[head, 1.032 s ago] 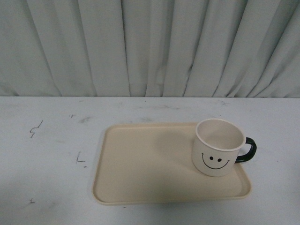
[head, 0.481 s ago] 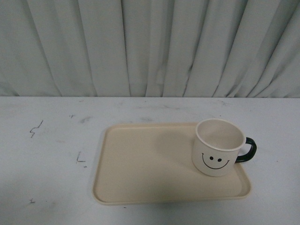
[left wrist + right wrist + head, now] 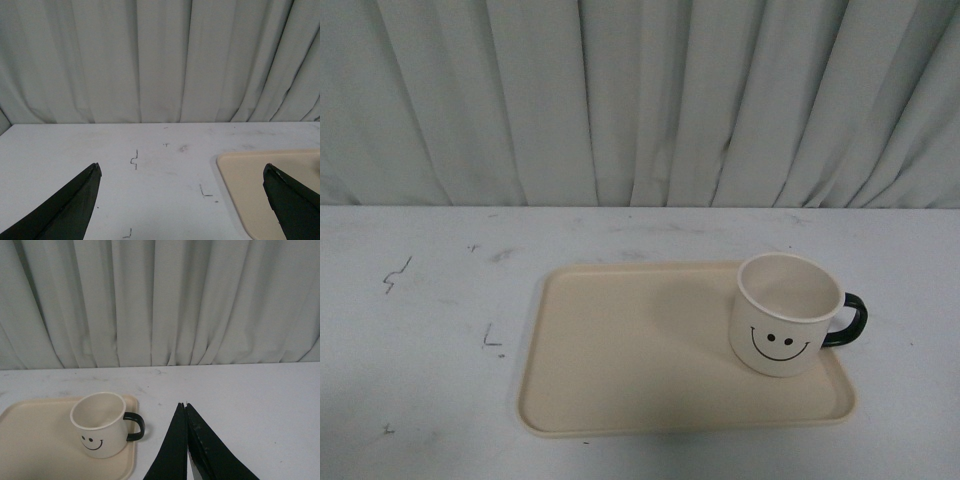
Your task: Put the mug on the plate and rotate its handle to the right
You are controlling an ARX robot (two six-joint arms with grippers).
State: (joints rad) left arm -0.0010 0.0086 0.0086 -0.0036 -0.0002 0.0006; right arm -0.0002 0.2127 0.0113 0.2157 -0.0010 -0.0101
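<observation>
- Upright on the plate, the mug is sitting in the tray's right part, its cream-white side showing a black smiley face toward the camera.
- Its black loop handle is pointing right, reaching out over the plate's right rim.
- Off to the left, the left gripper is hanging with its jaws spread wide and released, gripping nothing, above bare worktop beside the plate's left edge.
- Right of the mug, the right gripper is showing its jaws pressed together, tips meeting, nothing between them and well apart from the handle.
- Open beige surface is lying left of the mug; pale curtain is closing off the worktop's far edge.
</observation>
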